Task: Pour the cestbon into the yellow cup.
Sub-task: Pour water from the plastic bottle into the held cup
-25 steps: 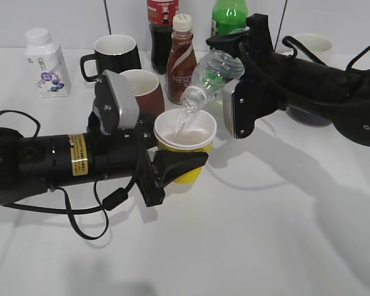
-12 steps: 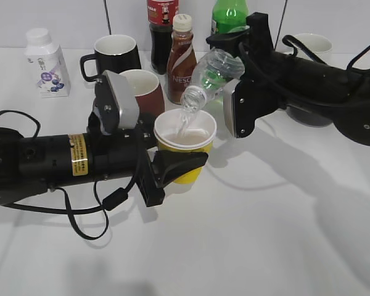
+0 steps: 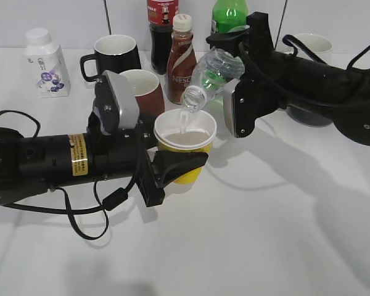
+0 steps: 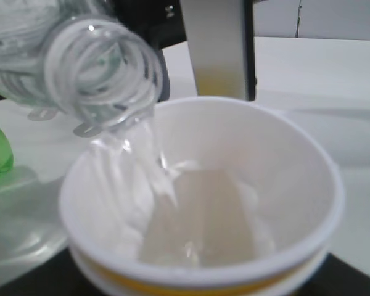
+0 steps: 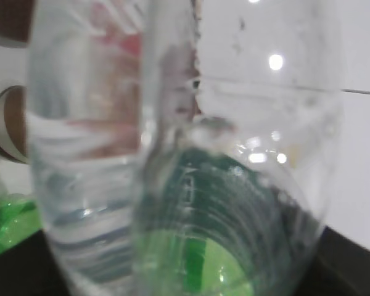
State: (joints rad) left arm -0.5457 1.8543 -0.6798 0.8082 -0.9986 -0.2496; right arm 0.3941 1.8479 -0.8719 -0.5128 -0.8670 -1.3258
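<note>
My right gripper (image 3: 233, 77) is shut on the cestbon (image 3: 211, 77), a clear ribbed bottle. It holds the bottle tilted, mouth down over the yellow cup (image 3: 185, 143). Water streams from the mouth into the cup. My left gripper (image 3: 176, 165) is shut on the yellow cup and holds it above the table. In the left wrist view the bottle mouth (image 4: 105, 68) hangs above the cup's white rim (image 4: 324, 166), and water lies in the bottom. In the right wrist view the cestbon (image 5: 191, 172) fills the frame, and the fingers are hidden.
Behind the cup stand a dark red mug (image 3: 142, 89), a black mug (image 3: 116, 54), a brown Nescafe bottle (image 3: 180, 58), a cola bottle (image 3: 161, 24) and a green soda bottle (image 3: 228, 15). A white milk bottle (image 3: 46, 61) stands far left. A white cup (image 3: 313, 44) stands behind the right arm.
Water keeps running from the bottle and the level in the cup has risen a little. Neither arm has visibly moved.
</note>
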